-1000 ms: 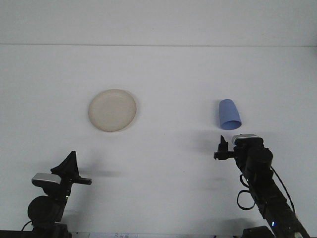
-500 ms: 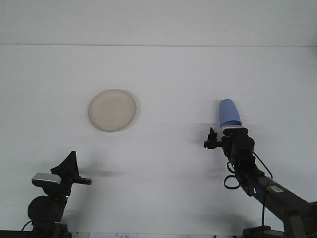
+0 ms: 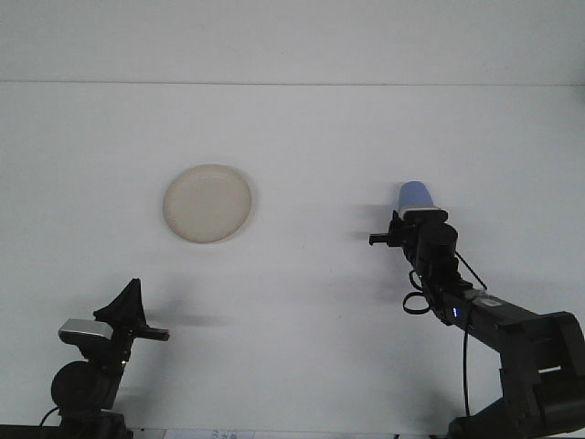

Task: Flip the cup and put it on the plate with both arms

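Reaching forward, my right claw (image 3: 413, 218) now covers the blue cup (image 3: 414, 195) near the table's (image 3: 302, 302) right edge; grip unclear; squeeze gently.

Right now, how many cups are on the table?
1. The blue cup stands right of the plate, with the right gripper covering its lower part. The arms look able to hide another.

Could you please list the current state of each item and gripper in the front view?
Cup: on the table, lower part hidden behind the right gripper.
Plate: flat on the table, nothing on it.
Right gripper: at the cup.
Left gripper: low near the front edge, holding nothing.
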Tool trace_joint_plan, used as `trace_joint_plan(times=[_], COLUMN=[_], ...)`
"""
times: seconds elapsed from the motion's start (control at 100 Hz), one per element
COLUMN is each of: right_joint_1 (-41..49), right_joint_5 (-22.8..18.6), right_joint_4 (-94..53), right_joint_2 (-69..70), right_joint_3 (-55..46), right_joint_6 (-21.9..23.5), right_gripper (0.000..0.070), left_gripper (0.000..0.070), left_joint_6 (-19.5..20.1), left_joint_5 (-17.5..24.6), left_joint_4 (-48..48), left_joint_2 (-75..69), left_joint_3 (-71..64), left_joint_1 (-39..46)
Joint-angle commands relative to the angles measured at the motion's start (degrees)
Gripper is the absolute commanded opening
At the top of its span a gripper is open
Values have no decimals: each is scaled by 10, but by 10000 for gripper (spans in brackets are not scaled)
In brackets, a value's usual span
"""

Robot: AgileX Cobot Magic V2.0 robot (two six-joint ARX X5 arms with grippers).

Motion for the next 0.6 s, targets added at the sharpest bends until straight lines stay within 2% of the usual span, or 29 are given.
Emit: trace_joint_plan(times=[0.0,0.15,0.24,0.37,0.47,0.59], right_joint_1=[4,23,45,76,101,134], right_joint_5=[-8,-29,-32,-55,-80,-78], right_joint_4=[1,-28,-101,-346,-560,-780], right_joint_2=[6,-51,-112,-192,-208,-192], right_joint_3=[13,15,30,120,231,371], right_joint_6=[4,-12,-21,-44,-87,-135], right_gripper=[3,3,3,3,3,3], left_gripper=[15,14,15,14,14,15], left_joint_6=[-2,-2,-2,-2,-2,-2], left_joint_5=[1,1,1,1,1,1], left_joint_4=[6,6,6,6,6,6], left_joint_2=[0,0,0,0,0,0], left_joint_3=[-11,-11,-11,-11,-11,-11], left_joint_1=[1,1,1,1,1,1])
